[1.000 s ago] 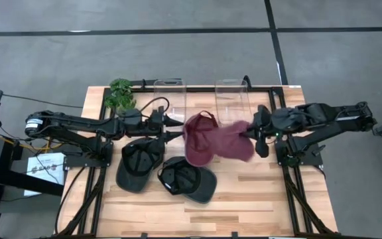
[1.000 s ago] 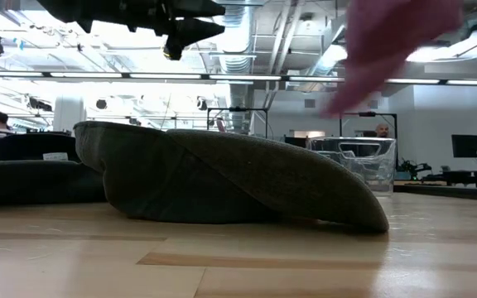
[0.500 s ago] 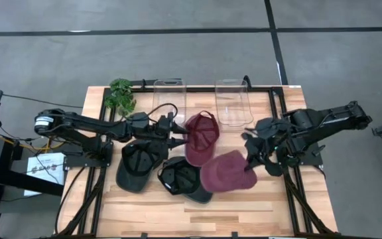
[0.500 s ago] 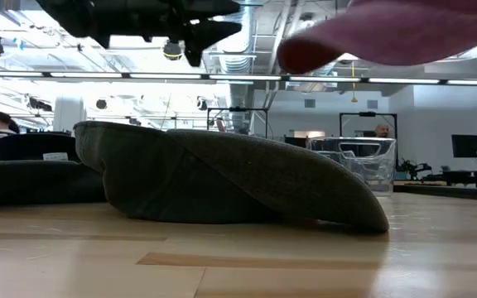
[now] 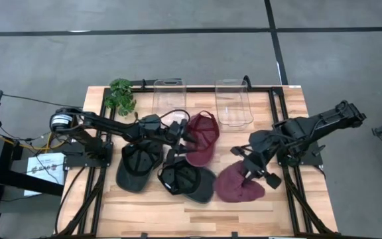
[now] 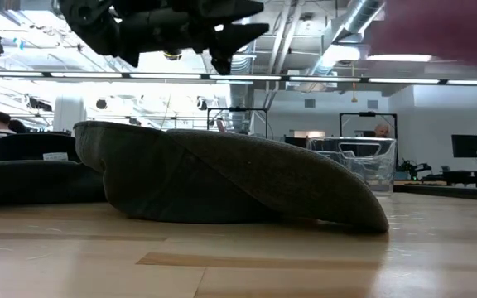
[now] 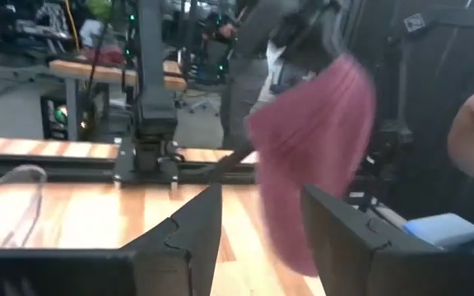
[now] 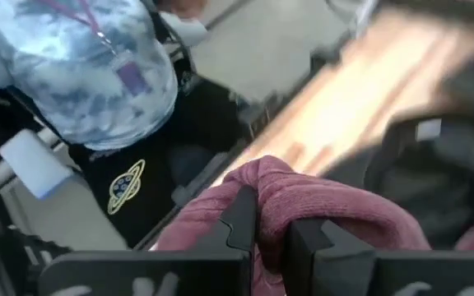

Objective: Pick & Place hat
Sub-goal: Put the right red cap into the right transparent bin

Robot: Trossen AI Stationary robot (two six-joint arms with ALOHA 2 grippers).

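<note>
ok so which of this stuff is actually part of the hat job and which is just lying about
In the job:
- maroon cloth cap, pinched in the right claw
- second maroon cap by the left claw
- two dark grey caps
- two clear plastic bins

Lying about:
- small green plant

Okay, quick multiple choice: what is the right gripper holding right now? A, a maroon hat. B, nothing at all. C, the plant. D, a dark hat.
A: the right gripper is shut on a maroon hat near the table's front right; the right wrist view shows its fingers pinching maroon cloth.
</note>
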